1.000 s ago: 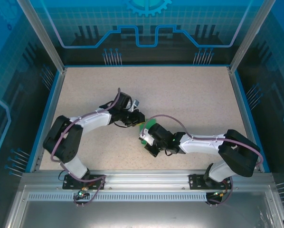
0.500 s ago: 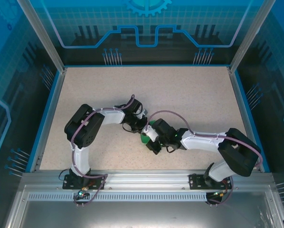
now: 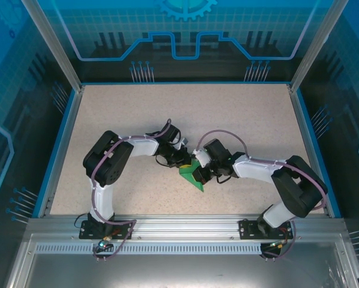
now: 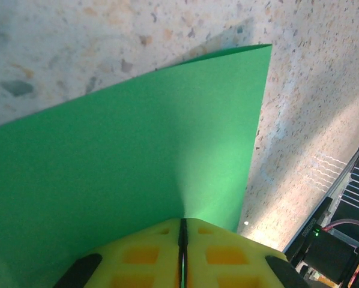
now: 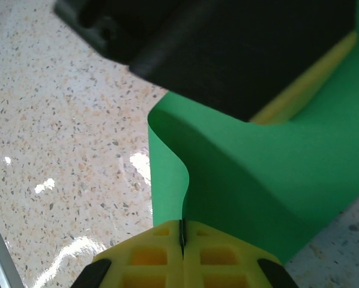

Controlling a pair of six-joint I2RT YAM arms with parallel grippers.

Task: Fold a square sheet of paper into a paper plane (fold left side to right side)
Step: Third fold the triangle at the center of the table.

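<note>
Left gripper [image 4: 181, 233]: yellow pads pressed together, pressing down on top of the green sheet of paper [image 4: 137, 156]. The sheet fans out flat beyond the fingertips, one sharp corner free over the speckled table [image 4: 77, 36].

Right gripper [image 5: 181, 233]: pads also closed, clamped on an edge of the same sheet. From that seam the paper curls upward in a bowed fold and runs to the left gripper's black body at the top of the right wrist view.

Top view: both grippers meet around mid-table, left one on the left, right one on the right. The sheet is between and just near of them, bent, with one pointed corner toward the near edge. Whether that corner touches the table, cannot tell.
</note>
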